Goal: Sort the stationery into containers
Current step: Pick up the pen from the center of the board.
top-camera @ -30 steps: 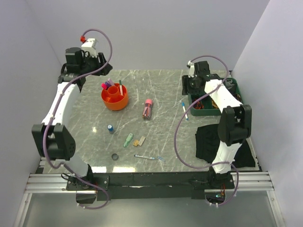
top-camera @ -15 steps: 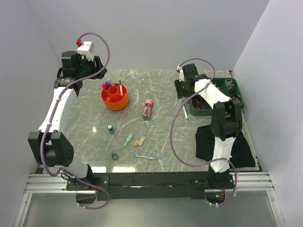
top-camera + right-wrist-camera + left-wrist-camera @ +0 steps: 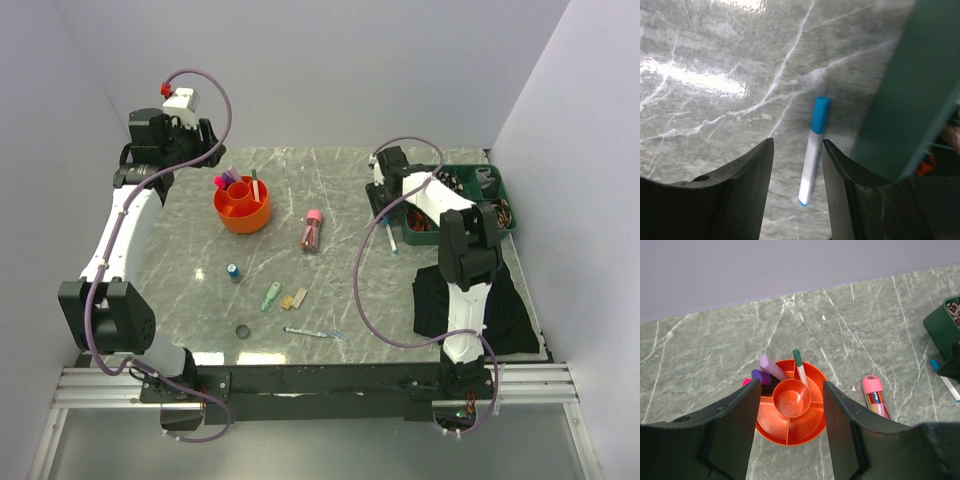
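Blue-capped white pen (image 3: 812, 155) lies just beside green tray (image 3: 920, 90)

You are seeing the right gripper (image 3: 384, 203) hanging over the far end of a blue-capped white pen (image 3: 391, 233), which is lying just left of the green tray (image 3: 510, 212). The left gripper (image 3: 190, 142) is hovering at the far left, near the orange pot (image 3: 241, 210) holding markers (image 3: 228, 180). A pink-capped tube (image 3: 312, 231), blue cylinder (image 3: 233, 272), green clip (image 3: 271, 296) and yellow eraser (image 3: 294, 298) are lying loose on the marble table (image 3: 340, 190).
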